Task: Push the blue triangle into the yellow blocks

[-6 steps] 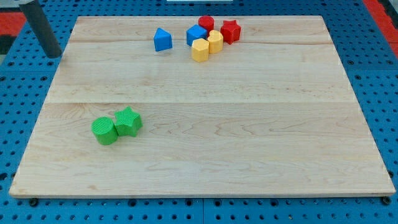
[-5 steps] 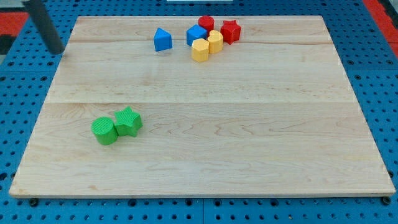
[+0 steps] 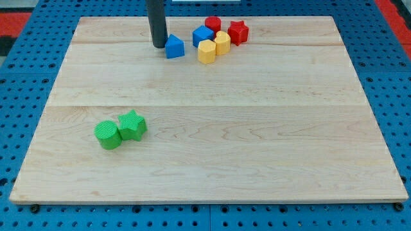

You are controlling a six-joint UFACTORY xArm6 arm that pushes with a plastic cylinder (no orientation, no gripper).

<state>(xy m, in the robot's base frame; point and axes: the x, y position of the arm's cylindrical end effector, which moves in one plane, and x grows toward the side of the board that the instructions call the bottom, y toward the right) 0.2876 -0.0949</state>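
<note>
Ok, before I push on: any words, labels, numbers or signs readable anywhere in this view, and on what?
None: no text, number or sign can be read in this view.
The wooden board, the blue triangle, the two yellow blocks and the other blocks carry no markings.
My tip, just to the view's left of the blue triangle, is plain dark.

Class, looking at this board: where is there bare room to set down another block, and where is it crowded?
Free: the right half and bottom strip, right of the green star and green cylinder. Crowded: top centre, where my tip meets the blue triangle beside the yellow blocks.
</note>
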